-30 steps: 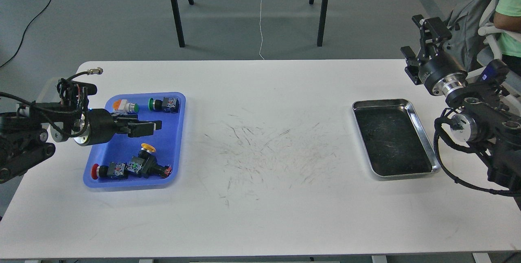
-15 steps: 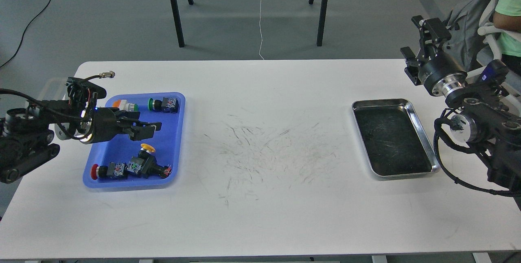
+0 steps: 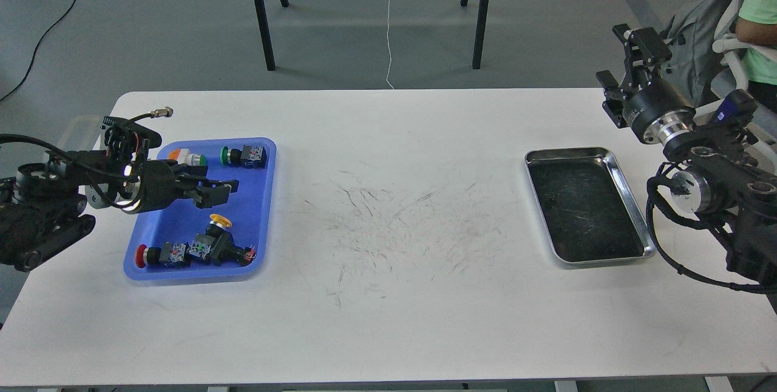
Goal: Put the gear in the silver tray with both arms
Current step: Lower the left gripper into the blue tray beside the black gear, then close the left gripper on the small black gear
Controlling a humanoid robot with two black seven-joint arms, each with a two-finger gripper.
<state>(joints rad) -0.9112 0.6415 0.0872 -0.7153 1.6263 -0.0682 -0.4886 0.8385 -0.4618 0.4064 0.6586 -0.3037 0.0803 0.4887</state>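
Now the silver tray (image 3: 625,198) lies empty, well right of the blue tray (image 3: 258,155). Above the blue tray, the left gripper (image 3: 221,190) has dipped slightly, jaws parted, empty, approaching the push-button gear (image 3: 209,245). Right gripper (image 3: 634,52): jaws wide open, empty.

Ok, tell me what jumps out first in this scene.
The blue tray at the table's left, holding coloured push-button switches, catches the eye, with the left gripper hovering over its middle. Across the scuffed white table, the silver tray sits empty at the right. The right gripper is raised beyond the table's far right corner.
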